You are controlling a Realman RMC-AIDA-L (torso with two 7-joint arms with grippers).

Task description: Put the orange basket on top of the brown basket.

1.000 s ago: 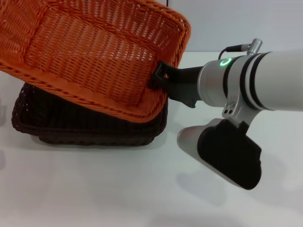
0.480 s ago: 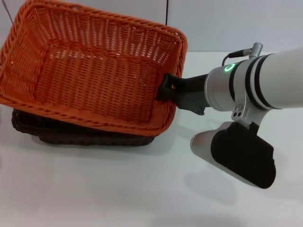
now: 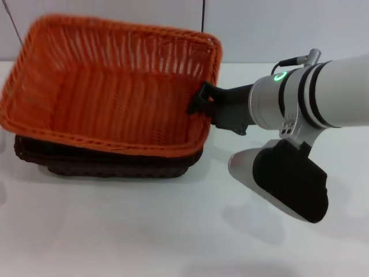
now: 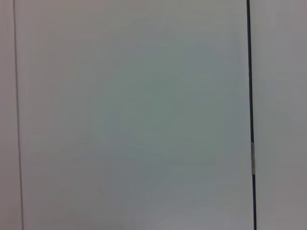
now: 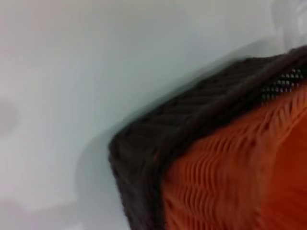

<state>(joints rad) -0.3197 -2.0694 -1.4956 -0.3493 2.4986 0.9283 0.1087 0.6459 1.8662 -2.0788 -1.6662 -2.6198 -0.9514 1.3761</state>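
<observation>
Orange basket [image 3: 109,104]: sits over the brown basket, nearly level, near edge resting along the lower rim; fills the left half of the head view, hollow facing up.
Brown basket [image 3: 109,163]: flat on the white table [image 3: 173,231], directly beneath the orange one; only its near wall and right corner show below the orange rim.
Right gripper [image 3: 202,99]: reaches in from the right, at the right-hand short wall of the orange basket, by the rim; dark fingers pinched over that wall, one inside the hollow, the other outside, clamped on the wicker.
Basket relative to claw: lies to the left of the gripper, spreading away from the fingertips; grip point roughly midway along the short side.
Right arm: white sleeve with black bands and a green ring light [image 3: 279,77]; grey and black wrist housing [image 3: 285,182] hangs below, above the table, apart from both baskets.
Right wrist view: orange weave [image 5: 240,177] pressed close against the dark brown corner [image 5: 158,143], brown wall wrapping the outside of the orange one; pale table beyond.
Left gripper: not seen in any view; left wrist view shows only a pale panel [image 4: 134,115] with thin dark vertical lines.
Writing, brands, labels: none readable on baskets, arm or table.
</observation>
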